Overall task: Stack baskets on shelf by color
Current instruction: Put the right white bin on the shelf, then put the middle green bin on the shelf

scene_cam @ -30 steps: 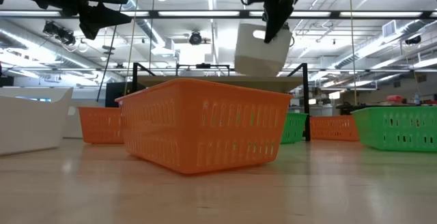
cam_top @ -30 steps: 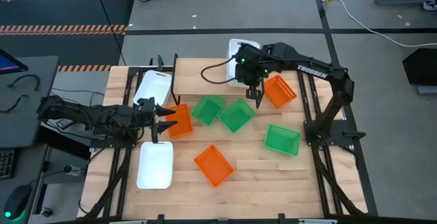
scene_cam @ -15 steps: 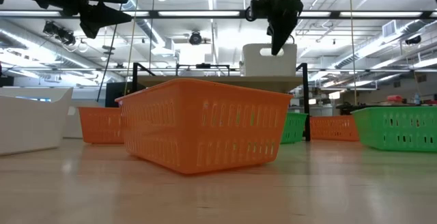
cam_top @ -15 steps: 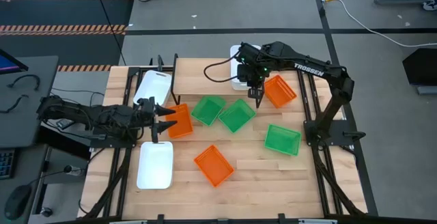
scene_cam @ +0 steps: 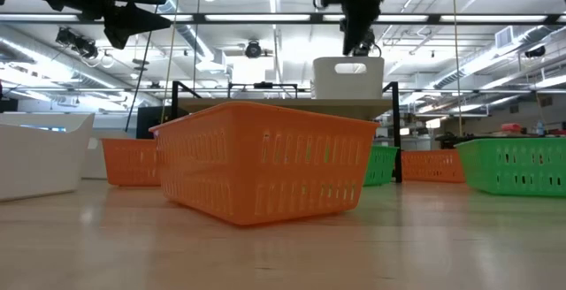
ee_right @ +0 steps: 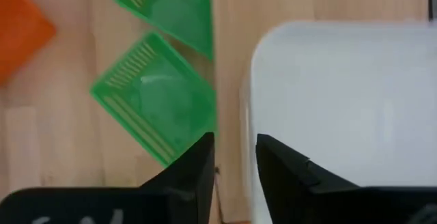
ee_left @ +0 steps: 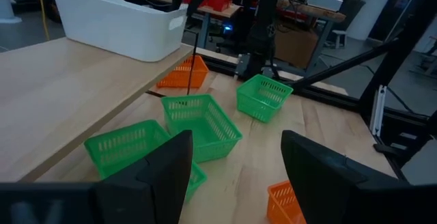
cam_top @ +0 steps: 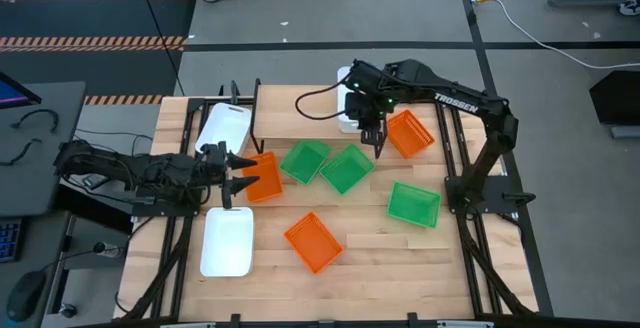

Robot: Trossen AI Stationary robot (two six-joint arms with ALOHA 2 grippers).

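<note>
A white basket (scene_cam: 348, 77) stands upright on the shelf (scene_cam: 279, 105), at the shelf's right end by the far edge of the table (cam_top: 370, 258); in the high view most of it is hidden under the right arm, with only its left rim showing (cam_top: 345, 73). The right gripper (scene_cam: 357, 44) hangs directly above that basket's near rim, its fingers pointing down, narrowly parted and holding nothing. So the step in hand looks like the release of the first white basket onto the shelf, and the next move calls for lifting clear without catching the rim, then going for another white basket to nest into this one. Two more white ones lie at the table's left side, one by the far left corner (cam_top: 224, 126) and one along the left edge nearer the front (cam_top: 227, 241), both closer to the left arm. The left gripper (cam_top: 234, 175) waits over the left edge, its fingers spread wide and empty, just beside an orange basket (cam_top: 262, 177). Three green baskets (cam_top: 346, 168) sit around the table's middle and right, another orange basket (cam_top: 409, 133) lies near the right gripper, and a third (cam_top: 313, 241) lies toward the front edge.
</note>
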